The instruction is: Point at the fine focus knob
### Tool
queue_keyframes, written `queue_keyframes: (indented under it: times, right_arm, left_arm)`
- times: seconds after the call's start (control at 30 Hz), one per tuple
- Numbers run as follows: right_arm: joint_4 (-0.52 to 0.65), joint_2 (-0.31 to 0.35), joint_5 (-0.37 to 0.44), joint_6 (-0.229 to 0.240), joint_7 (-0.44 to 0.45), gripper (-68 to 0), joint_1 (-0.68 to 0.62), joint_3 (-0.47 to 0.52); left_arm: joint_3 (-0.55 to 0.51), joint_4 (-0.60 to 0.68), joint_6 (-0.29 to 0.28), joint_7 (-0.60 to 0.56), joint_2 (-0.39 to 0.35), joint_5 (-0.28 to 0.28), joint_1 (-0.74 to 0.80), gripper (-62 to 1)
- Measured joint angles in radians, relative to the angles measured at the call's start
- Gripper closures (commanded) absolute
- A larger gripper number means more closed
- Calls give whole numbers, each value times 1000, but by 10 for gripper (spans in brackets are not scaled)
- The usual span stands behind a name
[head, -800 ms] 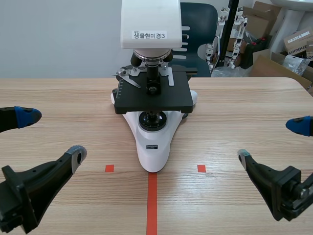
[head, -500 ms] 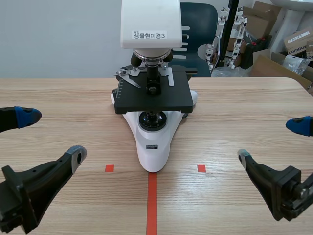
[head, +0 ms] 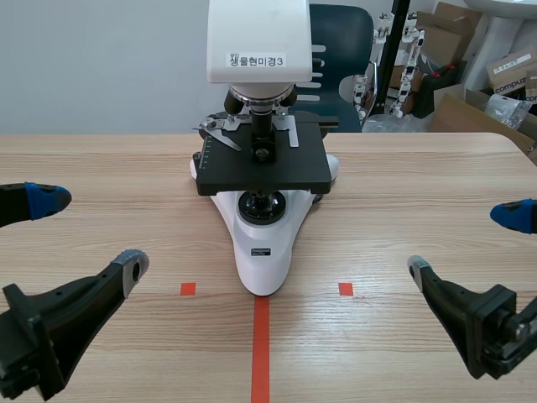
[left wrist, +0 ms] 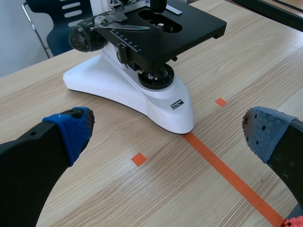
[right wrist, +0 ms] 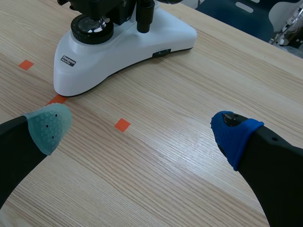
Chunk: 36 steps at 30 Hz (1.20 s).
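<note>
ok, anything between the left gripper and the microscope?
Nothing in the way. Between the left gripper and the microscope there is only bare table with one orange tape square, a mark. The left wrist view shows it best.

Table (head: 419,193) room on 2 sides of microscope (head: 262,248) — stage (head: 289,168) juts wide.

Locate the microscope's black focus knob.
In the left wrist view, the focus knob juts out beside the black stage's far corner, above the white base.
</note>
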Motion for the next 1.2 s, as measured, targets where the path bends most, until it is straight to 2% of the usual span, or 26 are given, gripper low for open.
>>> queue_keyframes:
  times: [0.57,0.6,0.7,0.83,0.9,1.0,1.07,1.2]
  right_arm:
    - [0,0,-10,-5,-7,-679,0,0]
    - [0,0,-21,-16,-8,-679,0,0]
    - [0,3,-27,-101,-7,-679,0,0]
    - [-13,11,-68,-129,41,-676,0,25]
    - [-39,39,-64,-136,87,-650,1,55]
    - [-115,76,-29,-141,112,-592,32,96]
    - [-190,93,-18,-141,121,-557,76,107]
    - [-376,126,-18,-125,199,-491,172,107]
  left_arm:
    - [0,0,0,0,0,0,0,-623]
    - [0,0,0,0,0,0,0,-623]
    - [0,0,0,0,0,0,0,-623]
    - [0,0,0,0,0,0,0,-623]
    - [0,0,0,0,0,0,0,-623]
    - [0,0,0,0,0,0,0,-623]
    - [0,0,0,0,0,-1,0,-623]
    - [0,0,0,0,0,-1,0,-623]
